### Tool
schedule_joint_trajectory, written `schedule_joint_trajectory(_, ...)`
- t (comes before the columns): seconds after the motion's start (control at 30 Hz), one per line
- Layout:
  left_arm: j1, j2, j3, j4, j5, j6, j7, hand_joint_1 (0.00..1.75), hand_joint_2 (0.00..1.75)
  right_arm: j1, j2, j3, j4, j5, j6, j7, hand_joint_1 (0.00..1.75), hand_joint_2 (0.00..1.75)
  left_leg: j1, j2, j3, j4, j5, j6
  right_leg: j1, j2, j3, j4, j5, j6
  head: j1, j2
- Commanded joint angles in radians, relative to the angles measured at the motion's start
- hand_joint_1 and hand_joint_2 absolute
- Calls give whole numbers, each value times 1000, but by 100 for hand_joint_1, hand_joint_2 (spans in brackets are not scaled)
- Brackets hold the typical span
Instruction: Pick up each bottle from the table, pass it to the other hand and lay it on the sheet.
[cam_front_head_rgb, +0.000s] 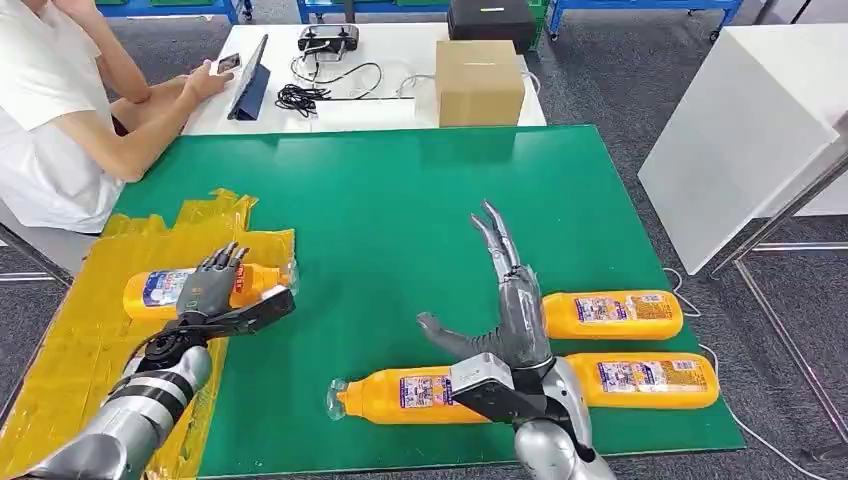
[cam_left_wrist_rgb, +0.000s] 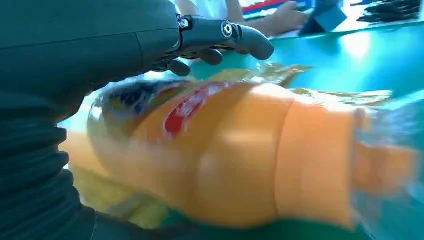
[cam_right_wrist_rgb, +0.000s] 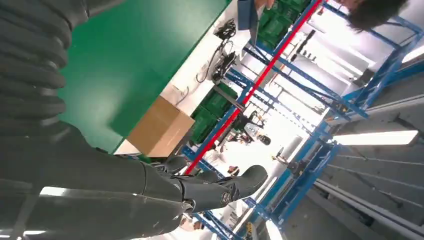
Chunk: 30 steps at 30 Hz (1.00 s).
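Left hand (cam_front_head_rgb: 208, 285) fingers extended over bottle (cam_front_head_rgb: 165, 290) lying on yellow sheet (cam_front_head_rgb: 70, 350) (release looks done). Right hand (cam_front_head_rgb: 500, 310) fingers spread, holding nothing, above three bottles on green mat (cam_front_head_rgb: 400, 200), likely poised for next pickup.

This looks like a robotics lab or workshop set in an industrial hall. A green work mat (cam_front_head_rgb: 420, 200) covers the bench. Beyond the mat's far edge, a white table (cam_front_head_rgb: 400, 100) carries a cardboard box (cam_front_head_rgb: 479, 82), a controller (cam_front_head_rgb: 328, 38), coiled cables (cam_front_head_rgb: 300, 97) and a tablet (cam_front_head_rgb: 250, 78). Behind the box, blue steel shelving (cam_right_wrist_rgb: 320, 150) holds green crates (cam_right_wrist_rgb: 217, 107) under strip lights (cam_right_wrist_rgb: 375, 137).
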Motion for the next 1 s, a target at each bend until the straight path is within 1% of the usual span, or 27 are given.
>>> schedule_joint_trajectory(0.03, 45, -24, -21, -69, 25, -27, -1, 0, 175, -26, -3, -6, 56, 2, -5, 6, 0, 175, 1, 1, 0, -1, 0, -1, 1, 1, 1, -2, 0, 0, 0, 0)
schedule_joint_trajectory(0.13, 45, -24, -21, -69, 25, -27, -1, 0, 175, -26, -3, -6, 56, 2, -5, 6, 0, 175, 1, 2, -1, 0, 0, -1, 1, 2, -1, -1, 0, 0, 0, 0)
schedule_joint_trajectory(0.23, 76, -23, -45, -164, 85, -31, -61, 0, 175, -23, -1, -13, 56, 11, -6, 14, 0, 175, 1, 2, -1, -1, 0, -1, 0, 1, -2, -1, 0, 0, 0, 0)
schedule_joint_trajectory(0.33, 138, 0, -98, -362, 176, -110, -86, 0, 175, -12, -3, -21, 49, 22, -5, 17, 0, 175, 1, 2, -2, 0, -1, 0, 1, 1, -3, -1, 0, 0, 0, 0)
schedule_joint_trajectory(0.4, 183, 17, -113, -491, 318, -184, -151, 0, 175, -6, -8, -22, 47, 29, -6, 17, 0, 175, 1, 2, -3, 0, -1, -1, 1, 1, -3, -1, 0, 0, 0, 0)
schedule_joint_trajectory(0.43, 200, 25, -108, -534, 426, -260, -212, 0, 175, -6, -13, -21, 49, 30, -7, 17, 0, 175, 1, 2, -3, 0, -1, -1, 1, 1, -4, -1, 0, 0, 0, 0)
schedule_joint_trajectory(0.5, 251, 71, -91, -633, 620, -388, -312, 0, 175, -28, -32, -9, 74, 48, 0, 21, 0, 175, 2, 3, -4, 0, -2, -1, 1, 1, -4, -2, 0, 1, 0, 0)
schedule_joint_trajectory(0.57, 298, 110, -64, -692, 715, -431, -369, 0, 175, -52, -45, 0, 94, 68, 11, 27, 0, 175, 2, 7, -4, 0, -2, -1, 2, 6, -5, -2, 0, 1, 0, 0)
schedule_joint_trajectory(0.6, 313, 114, -46, -706, 745, -440, -383, 0, 175, -57, -49, 2, 98, 76, 15, 30, 0, 175, 1, 8, -4, 0, -2, -1, 1, 8, -6, -1, 1, 0, 0, 0)
schedule_joint_trajectory(0.67, 336, 111, -16, -724, 790, -454, -401, 0, 175, -65, -62, 14, 101, 101, 31, 45, 0, 175, 1, 8, -7, -1, -2, -1, 1, 7, -7, -1, 1, 0, 1, 0)
schedule_joint_trajectory(0.7, 347, 102, 4, -730, 829, -477, -417, 0, 175, -71, -77, 29, 103, 132, 52, 63, 0, 175, 2, 10, -5, -1, -2, -1, 2, 9, -6, -1, 1, 0, 0, 0)
schedule_joint_trajectory(0.73, 353, 97, 13, -733, 849, -490, -427, 0, 175, -76, -87, 39, 108, 150, 67, 75, 0, 175, 1, 7, -6, -1, -2, -1, 1, 7, -7, -1, 0, 0, 0, 0)
schedule_joint_trajectory(0.77, 369, 84, 37, -747, 904, -529, -450, 0, 175, -93, -113, 69, 117, 195, 112, 104, 0, 175, 1, 5, -7, -1, -1, -1, 1, 4, -8, -1, 0, 0, 0, 0)
schedule_joint_trajectory(0.8, 391, 76, 60, -766, 967, -580, -476, 0, 175, -119, -143, 110, 131, 257, 157, 129, 0, 175, 1, 7, -6, -1, -1, -1, 1, 6, -7, -2, 0, 0, 0, 0)
schedule_joint_trajectory(0.87, 423, 64, 94, -795, 1016, -624, -500, 0, 175, -166, -183, 177, 155, 325, 226, 150, 0, 175, 1, 6, -7, -1, -1, 0, 1, 6, -8, -1, 1, 0, 0, 0)
schedule_joint_trajectory(0.93, 442, 46, 120, -818, 1043, -654, -513, 0, 175, -203, -216, 235, 180, 338, 280, 151, 0, 175, 1, 9, -6, -1, -2, 0, 1, 9, -7, -2, 1, 1, 0, 0)
schedule_joint_trajectory(0.97, 442, 46, 120, -818, 1043, -654, -513, 0, 175, -203, -216, 235, 180, 338, 280, 151, 0, 175, 1, 7, -7, -1, -1, 0, 0, 7, -8, -1, 1, 1, 0, 0)
schedule_joint_trajectory(1.0, 442, 46, 120, -818, 1043, -654, -513, 0, 175, -203, -216, 235, 180, 338, 280, 151, 0, 175, 1, 10, -5, -1, -2, 0, 1, 10, -6, -3, 1, 1, 0, 0)
